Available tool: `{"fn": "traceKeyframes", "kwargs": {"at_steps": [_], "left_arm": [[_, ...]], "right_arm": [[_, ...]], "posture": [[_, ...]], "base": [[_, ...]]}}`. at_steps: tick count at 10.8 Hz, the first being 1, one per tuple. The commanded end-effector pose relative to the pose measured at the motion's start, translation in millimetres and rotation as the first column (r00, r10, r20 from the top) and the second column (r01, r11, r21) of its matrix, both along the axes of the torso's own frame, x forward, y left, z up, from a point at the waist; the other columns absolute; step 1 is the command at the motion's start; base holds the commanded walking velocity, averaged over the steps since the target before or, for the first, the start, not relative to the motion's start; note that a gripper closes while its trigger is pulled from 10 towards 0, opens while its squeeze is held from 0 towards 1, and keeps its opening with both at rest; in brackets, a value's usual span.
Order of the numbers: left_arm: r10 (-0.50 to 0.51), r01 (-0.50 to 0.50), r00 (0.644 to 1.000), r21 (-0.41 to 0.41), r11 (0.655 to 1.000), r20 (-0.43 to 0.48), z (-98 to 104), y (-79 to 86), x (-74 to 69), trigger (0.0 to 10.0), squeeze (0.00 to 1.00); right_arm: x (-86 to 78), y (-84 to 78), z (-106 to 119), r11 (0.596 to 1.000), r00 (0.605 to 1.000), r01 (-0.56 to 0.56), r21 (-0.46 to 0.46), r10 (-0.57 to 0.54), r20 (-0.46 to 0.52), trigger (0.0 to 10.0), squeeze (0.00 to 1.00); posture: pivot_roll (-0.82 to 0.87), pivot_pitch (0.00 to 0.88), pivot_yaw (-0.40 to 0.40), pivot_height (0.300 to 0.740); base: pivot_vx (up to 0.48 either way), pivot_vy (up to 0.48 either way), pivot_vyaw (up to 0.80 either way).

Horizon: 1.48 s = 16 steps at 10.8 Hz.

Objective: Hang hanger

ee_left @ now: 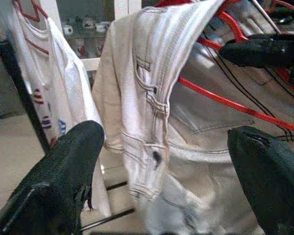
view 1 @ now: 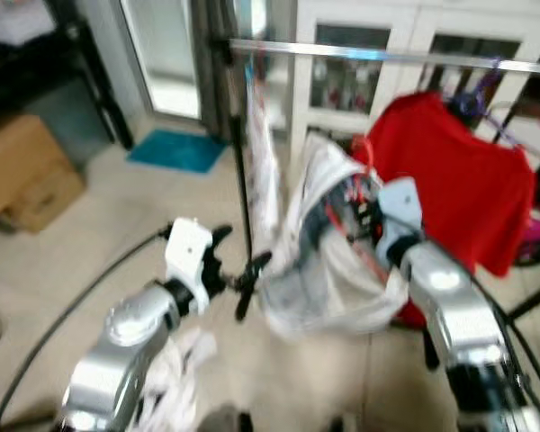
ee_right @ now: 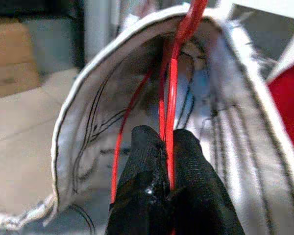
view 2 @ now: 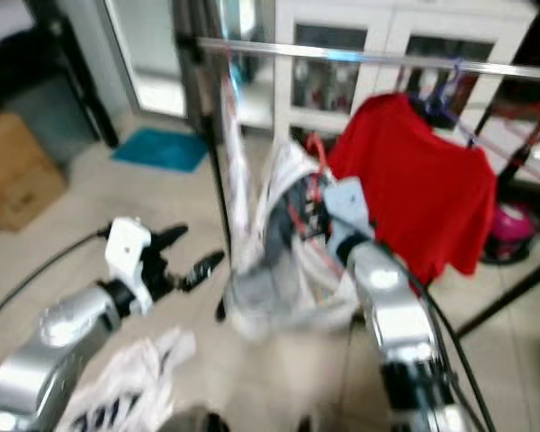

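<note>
the right gripper [ee_right: 166,147] pinched the red hanger [ee_right: 172,88] carrying pale jeans [ee_left: 152,98], raised toward the steel rail [view 1: 387,56] above it; the left gripper [ee_left: 166,161], spread wide, steadied beside them.

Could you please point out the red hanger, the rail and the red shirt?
red hanger [ee_right: 172,93], right wrist view, on its wire above the pinching fingers.
rail [view 1: 360,54], left eye view, on the bare metal bar.
red shirt [view 1: 450,180], left eye view, on its chest.
</note>
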<state>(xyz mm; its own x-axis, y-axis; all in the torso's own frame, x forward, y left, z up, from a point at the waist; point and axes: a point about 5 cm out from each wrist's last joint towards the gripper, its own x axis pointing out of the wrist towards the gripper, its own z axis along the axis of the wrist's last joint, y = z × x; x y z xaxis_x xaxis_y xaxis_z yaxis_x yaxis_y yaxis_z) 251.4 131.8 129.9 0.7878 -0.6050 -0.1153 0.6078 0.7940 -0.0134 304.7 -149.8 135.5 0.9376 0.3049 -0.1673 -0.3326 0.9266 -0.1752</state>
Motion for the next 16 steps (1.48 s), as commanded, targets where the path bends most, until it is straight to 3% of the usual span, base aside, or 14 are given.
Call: {"fn": "traceKeyframes", "kwargs": {"at_steps": [1, 2, 4, 6, 7, 9, 14, 16], "left_arm": [[0.000, 0.000, 1.000, 0.037, 0.999, -0.003, -4, 0.5, 0.5, 10.0, 0.00], [0.019, -0.019, 1.000, 0.136, 0.991, 0.003, -10, 2.5, 8.5, 10.0, 0.00], [0.008, -0.023, 0.998, 0.242, 0.970, 0.062, -21, -3.1, 27.2, 10.0, 0.00], [0.079, -0.101, 0.992, 0.242, 0.965, 0.098, -23, 0.6, 42.4, 10.0, 0.00], [0.081, -0.097, 0.994, 0.220, 0.971, 0.079, -27, 0.9, 45.4, 0.0, 0.00], [0.052, -0.073, 0.993, 0.200, 0.977, 0.105, -28, -0.9, 46.9, 0.0, 0.00], [0.132, -0.148, 0.986, 0.166, 0.975, 0.104, -29, 12.4, 50.3, 0.0, 0.00], [0.109, -0.124, 0.988, 0.144, 0.982, 0.108, -26, 13.1, 52.8, 0.0, 0.00]], "right_arm": [[-0.6, 12.5, 19, 0.995, 0.995, -0.077, 0.056, 0.073, 0.074, 0.0, 0.00], [-8.6, 25.7, 27, 0.971, 0.980, -0.191, 0.144, 0.180, 0.088, 0.0, 0.00], [-24.5, 41.7, 37, 0.913, 0.941, -0.338, 0.228, 0.319, 0.114, 0.0, 0.00], [-33.4, 48.3, 45, 0.876, 0.913, -0.407, 0.258, 0.383, 0.140, 0.0, 0.00], [-36.5, 47.7, 51, 0.858, 0.905, -0.425, 0.289, 0.393, 0.162, 0.0, 0.00], [-38.5, 43.9, 57, 0.847, 0.906, -0.422, 0.323, 0.385, 0.174, 0.0, 0.00], [-36.3, 38.5, 59, 0.833, 0.917, -0.398, 0.384, 0.356, 0.179, 0.0, 0.00], [-37.5, 38.2, 61, 0.822, 0.911, -0.412, 0.393, 0.368, 0.186, 0.0, 0.00]], "posture": [[-0.01, 0.000, 0.057, 0.740], [-0.01, 0.000, 0.061, 0.740], [-0.03, 0.000, 0.063, 0.740], [-0.05, 0.000, 0.084, 0.740], [-0.06, 0.000, 0.095, 0.740], [-0.06, 0.000, 0.106, 0.740], [-0.05, 0.000, 0.111, 0.740], [-0.05, 0.000, 0.113, 0.740]], "base": [[0.000, 0.000, 0.00], [0.000, 0.000, 0.00], [0.000, 0.000, 0.00], [0.000, 0.000, 0.00], [0.000, 0.000, 0.00], [0.000, 0.000, 0.00], [0.000, 0.000, 0.00], [0.000, 0.000, 0.00]]}}
